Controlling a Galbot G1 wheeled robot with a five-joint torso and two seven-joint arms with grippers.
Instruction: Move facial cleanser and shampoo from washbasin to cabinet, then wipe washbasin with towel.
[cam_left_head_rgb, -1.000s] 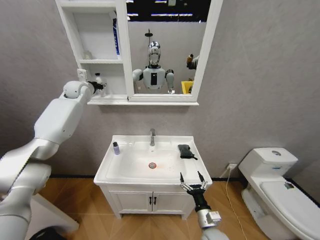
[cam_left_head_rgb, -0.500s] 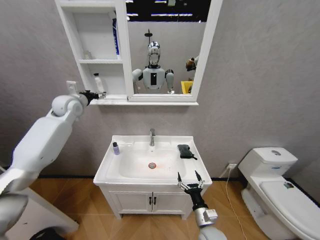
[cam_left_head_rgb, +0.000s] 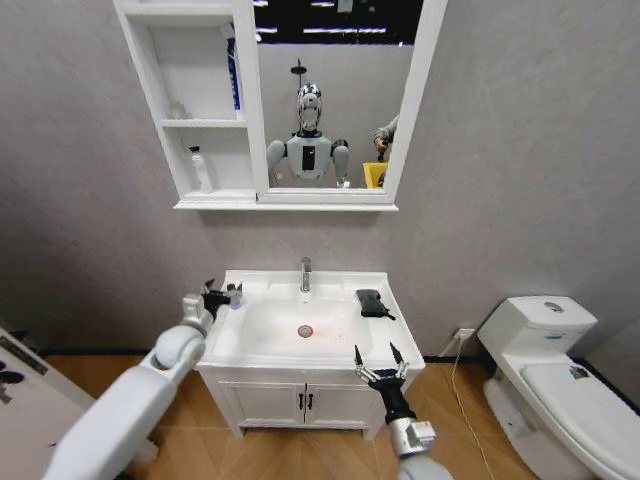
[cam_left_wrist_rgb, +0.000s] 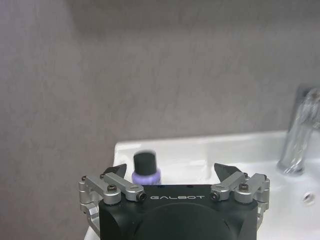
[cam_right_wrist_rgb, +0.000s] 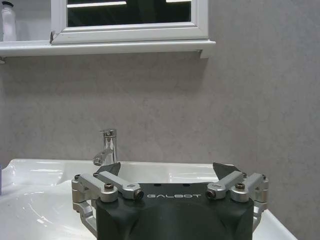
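GALBOT lettering on left tool (cam_left_wrist_rgb: 170, 172), fingers spread, purple-collared bottle (cam_left_wrist_rgb: 145, 169) ahead

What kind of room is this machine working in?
It looks like a bathroom, perhaps a mock-up for testing. A white washbasin with a chrome tap stands under a mirror joined to a shelved cabinet, and a white toilet sits beside it.

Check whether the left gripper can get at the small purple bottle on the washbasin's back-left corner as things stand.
Probably yes. The left gripper is open, level with the purple bottle, which stands upright just ahead of its fingertips with nothing between them.
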